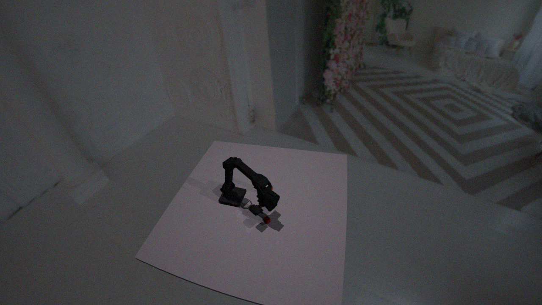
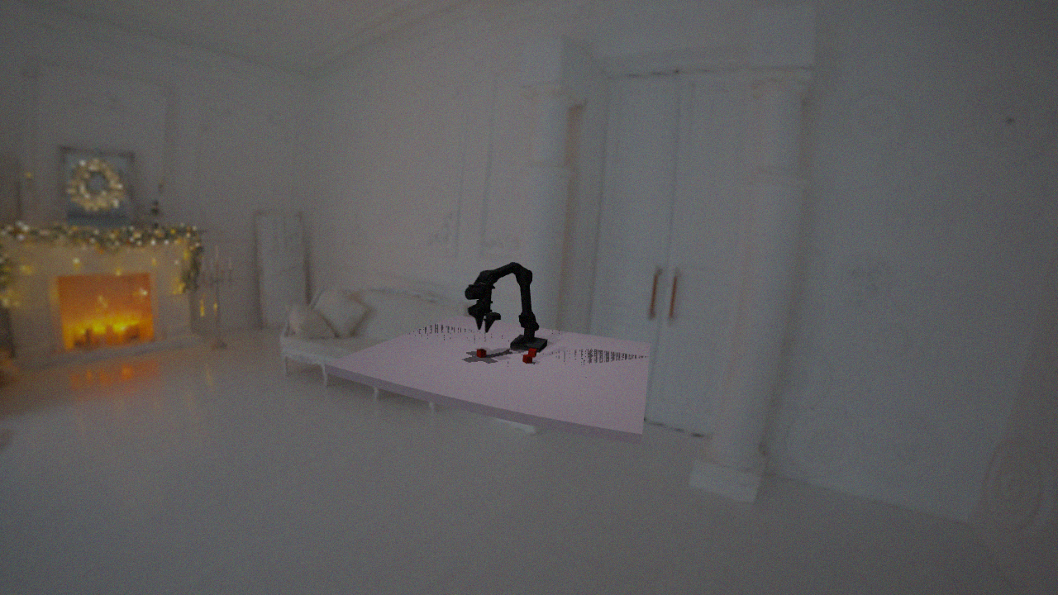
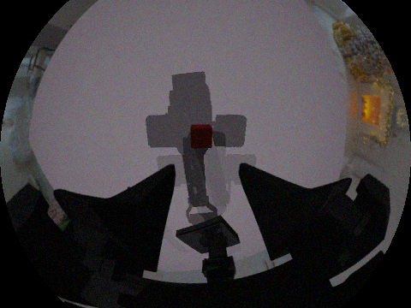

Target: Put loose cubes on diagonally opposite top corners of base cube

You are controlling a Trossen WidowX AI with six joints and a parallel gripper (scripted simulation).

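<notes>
1. Red, a lone cube (image 1: pixel 266 219) (image 2: pixel 480 353) (image 3: pixel 201 137) rests on the desk (image 1: pixel 303 246) (image 2: pixel 577 399) (image 3: pixel 265 77), below the end effector (image 1: pixel 260 206) (image 2: pixel 484 327) (image 3: pixel 208 169) and apart from its fingertips.
2. The end effector is partly open, a little past halfway, and has hold of nothing. It hangs above the desk with its fingers pointing down; in the wrist view, the cube shows beyond the gap between them.
3. Two more red cubes sit lower than the end effector and off to its right in the exterior view: an upper cube (image 2: pixel 532 352) and a lower cube (image 2: pixel 527 359), the upper one offset. Whether it lies level is too small to tell.
4. The black base plate (image 1: pixel 224 202) (image 2: pixel 541 344) (image 3: pixel 185 234) stands on the desk, lower than the end effector.
</notes>
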